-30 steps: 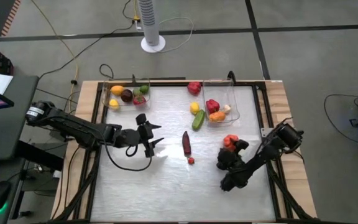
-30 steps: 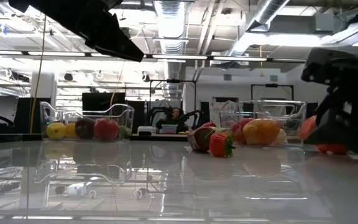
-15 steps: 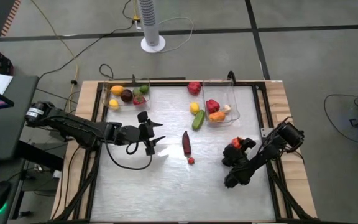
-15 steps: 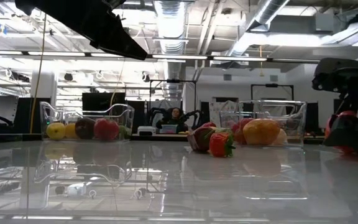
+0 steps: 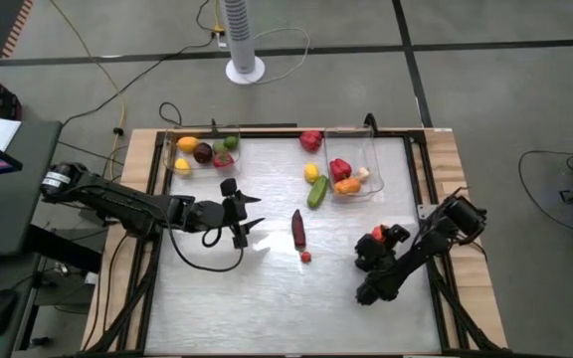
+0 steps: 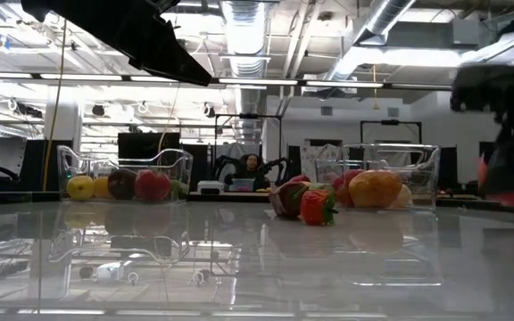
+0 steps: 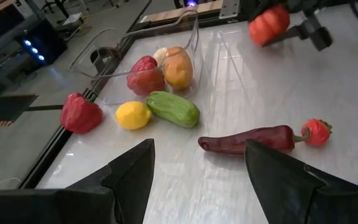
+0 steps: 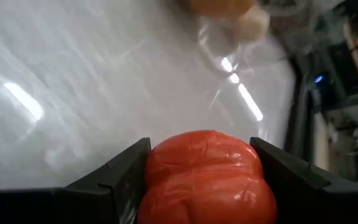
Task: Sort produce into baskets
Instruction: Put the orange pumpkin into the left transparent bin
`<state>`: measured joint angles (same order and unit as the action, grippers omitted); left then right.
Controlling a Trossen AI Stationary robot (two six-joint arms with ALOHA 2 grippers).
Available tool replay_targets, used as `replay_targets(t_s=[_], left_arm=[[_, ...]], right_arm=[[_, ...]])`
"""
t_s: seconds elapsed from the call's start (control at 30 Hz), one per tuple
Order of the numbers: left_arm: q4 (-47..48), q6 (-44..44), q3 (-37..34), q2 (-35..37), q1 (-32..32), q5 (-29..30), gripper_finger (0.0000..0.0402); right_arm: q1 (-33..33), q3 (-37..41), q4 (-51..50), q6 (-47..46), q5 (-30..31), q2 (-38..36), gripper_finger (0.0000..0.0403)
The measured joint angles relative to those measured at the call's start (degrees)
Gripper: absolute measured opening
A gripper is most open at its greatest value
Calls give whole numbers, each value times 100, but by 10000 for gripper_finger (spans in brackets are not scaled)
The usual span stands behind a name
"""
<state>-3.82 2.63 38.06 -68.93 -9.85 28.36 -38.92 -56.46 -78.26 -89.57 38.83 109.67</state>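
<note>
Both clear plastic bins (image 5: 354,171) are part-filled, several pieces lie beside them, the right gripper (image 5: 377,237) clamps a ribbed red tomato (image 8: 205,179), and the left gripper (image 5: 246,223) hovers open-fingered.

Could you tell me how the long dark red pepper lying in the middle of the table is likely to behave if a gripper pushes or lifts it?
The long dark red pepper lies flat and looks slim and tapered, so a push would probably pivot or slide it rather than roll it away. Its skin looks glossy on the shiny table, so it may slip. It probably feels light.
</note>
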Motion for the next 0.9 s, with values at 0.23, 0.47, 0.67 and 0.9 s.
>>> replay_targets(t_s=[0.23,0.47,0.67,0.9], left_arm=[[-79,85,0,0,0,2,235],[-475,329,0,0,-2,4,235],[-1221,935,0,0,0,-144,235],[-2056,1983,64,594,15,-346,235]], right_arm=[[126,-583,-844,295,747,-522,278],[557,-733,-685,1167,1786,-1560,286],[1298,-733,-344,2430,2543,-2525,289],[2403,-643,1454,5242,2419,-3348,290]])
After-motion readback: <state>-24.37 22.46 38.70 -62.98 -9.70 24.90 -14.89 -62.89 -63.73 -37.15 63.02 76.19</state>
